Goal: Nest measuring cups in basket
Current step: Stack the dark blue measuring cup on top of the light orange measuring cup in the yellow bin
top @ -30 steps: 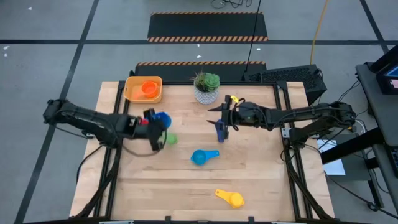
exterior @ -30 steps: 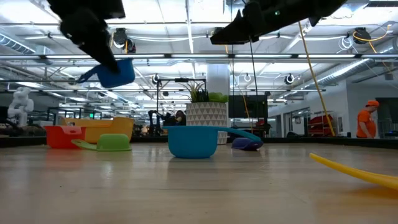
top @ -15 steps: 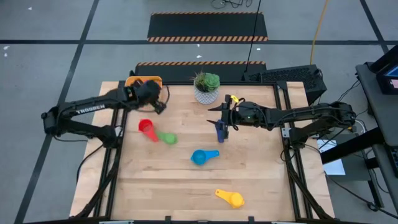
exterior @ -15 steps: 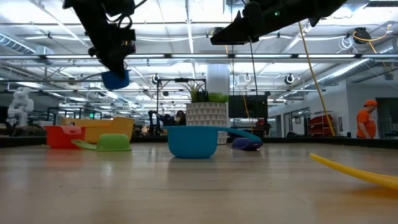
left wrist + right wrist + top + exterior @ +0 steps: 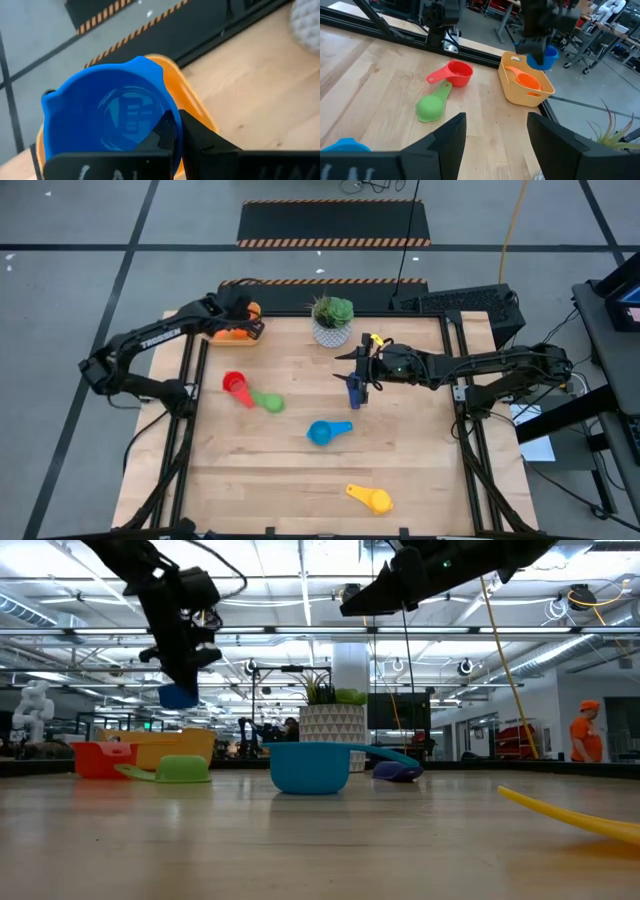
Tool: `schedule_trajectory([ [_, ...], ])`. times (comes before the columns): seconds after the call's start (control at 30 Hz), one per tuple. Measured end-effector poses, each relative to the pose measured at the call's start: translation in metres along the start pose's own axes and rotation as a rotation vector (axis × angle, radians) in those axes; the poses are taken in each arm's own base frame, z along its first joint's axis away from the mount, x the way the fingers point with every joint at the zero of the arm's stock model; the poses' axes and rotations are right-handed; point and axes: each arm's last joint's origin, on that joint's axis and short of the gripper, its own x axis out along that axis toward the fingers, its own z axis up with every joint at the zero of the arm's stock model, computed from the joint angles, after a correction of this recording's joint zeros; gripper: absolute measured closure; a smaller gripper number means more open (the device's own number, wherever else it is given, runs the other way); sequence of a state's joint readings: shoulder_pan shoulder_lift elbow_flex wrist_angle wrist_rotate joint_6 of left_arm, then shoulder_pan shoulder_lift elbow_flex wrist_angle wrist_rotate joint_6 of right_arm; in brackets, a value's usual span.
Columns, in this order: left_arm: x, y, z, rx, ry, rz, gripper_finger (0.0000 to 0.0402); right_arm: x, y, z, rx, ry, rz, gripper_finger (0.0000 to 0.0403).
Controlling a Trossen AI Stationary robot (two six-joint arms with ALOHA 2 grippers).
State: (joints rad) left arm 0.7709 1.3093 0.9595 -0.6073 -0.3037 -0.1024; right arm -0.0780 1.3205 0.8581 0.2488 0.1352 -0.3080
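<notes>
left gripper [image 5: 177, 137]: clenched on the blue cup [image 5: 107, 117], held by its rim above the basket [image 5: 525, 85], at about 11 o'clock on the table [image 5: 300, 480].
right gripper [image 5: 495, 132]: fingers spread, holding nothing, hovering right of centre near the dark blue cup [image 5: 355, 388] and plant pot [image 5: 332, 320].
orange cup [image 5: 527, 80]: already lying in the basket.
risk 1: blue cup looks off-centre over the orange one; if dropped from here it may land beside it or tip instead of nesting.
risk 2: basket sits at the table edge; a low descent could nudge it.
views: the high view hides the blue cup under the arm; the low view shows it well clear of the basket.
remaining: red [image 5: 236, 384], green [image 5: 268, 401], light blue [image 5: 322, 432], yellow [image 5: 372, 498], dark blue cups on the table.
</notes>
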Motion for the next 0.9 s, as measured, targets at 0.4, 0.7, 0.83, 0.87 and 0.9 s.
schedule_trajectory([
  [0.4, 0.034, -0.006, -0.003, 0.024, 0.099, 0.021, 0.0392, 0.000, 0.001, -0.002, 0.004, 0.016, 0.006, 0.0200],
  [0.7, 0.037, -0.005, -0.002, 0.040, 0.093, 0.031, 0.0382, 0.000, 0.001, -0.002, 0.009, 0.017, 0.006, 0.0200],
  [0.83, 0.038, 0.001, -0.001, 0.042, 0.098, 0.044, 0.0394, 0.000, 0.001, -0.002, 0.012, 0.017, 0.006, 0.0200],
  [0.87, 0.038, 0.001, -0.001, 0.045, 0.099, 0.045, 0.0394, 0.000, 0.001, -0.002, 0.013, 0.016, 0.007, 0.0200],
  [0.9, 0.038, 0.000, -0.002, 0.050, 0.100, 0.044, 0.0393, 0.000, 0.001, -0.002, 0.013, 0.016, 0.006, 0.0200],
])
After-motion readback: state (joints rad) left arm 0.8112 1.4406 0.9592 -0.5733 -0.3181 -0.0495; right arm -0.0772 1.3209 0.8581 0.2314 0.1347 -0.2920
